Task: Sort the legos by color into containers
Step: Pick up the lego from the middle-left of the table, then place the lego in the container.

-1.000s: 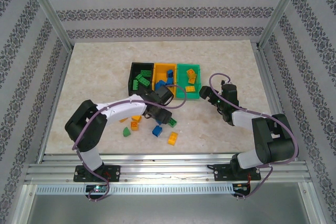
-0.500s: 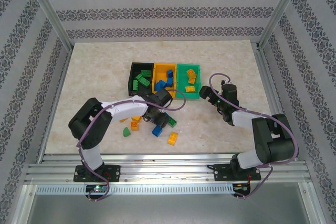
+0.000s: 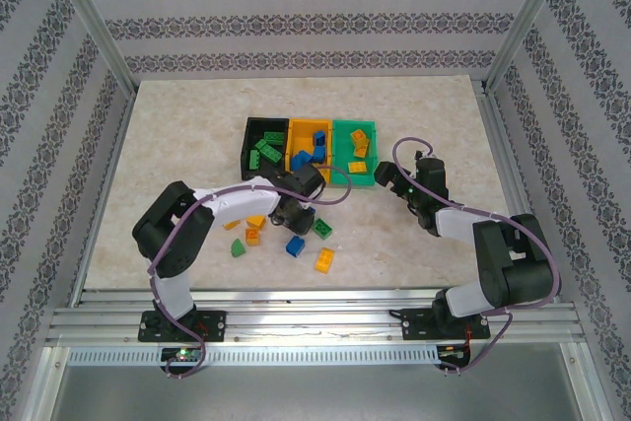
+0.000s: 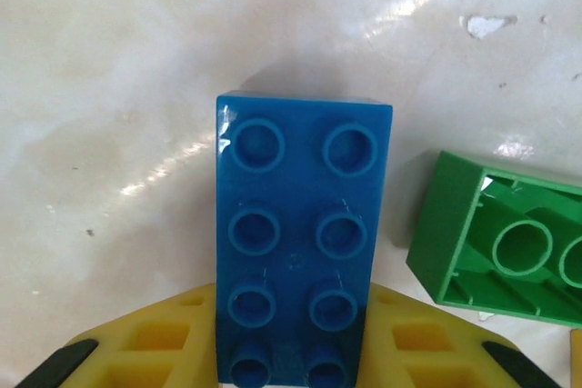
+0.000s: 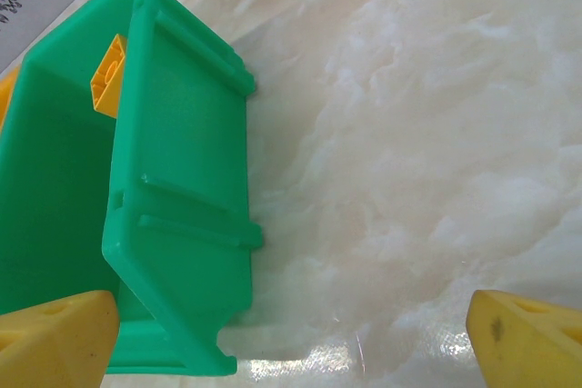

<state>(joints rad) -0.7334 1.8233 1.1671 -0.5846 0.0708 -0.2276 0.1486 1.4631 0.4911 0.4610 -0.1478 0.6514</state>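
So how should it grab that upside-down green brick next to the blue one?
Probably from straight above, closing on the two long outer walls of the green brick. It lies hollow side up, so there is no solid top to press on, while those long walls are flat, parallel and the narrower way across.

The worktop (image 3: 177, 145) is cream marble with pale grey veining; the walls (image 3: 296, 7) are white with bands of grey-purple floral print. The black bin (image 3: 248, 145) holds green bricks (image 3: 264, 152), the yellow-orange bin (image 3: 309, 122) blue bricks (image 3: 314, 153), the green bin (image 3: 352, 181) yellow-orange bricks (image 3: 360, 141). Outside the bins: blue, green and yellow-orange bricks (image 3: 324, 260). The left jaws are yellow with black pads (image 4: 65, 358), the right jaws yellow. Purple cables (image 3: 397, 153) run along white-and-black arms (image 3: 232, 202).
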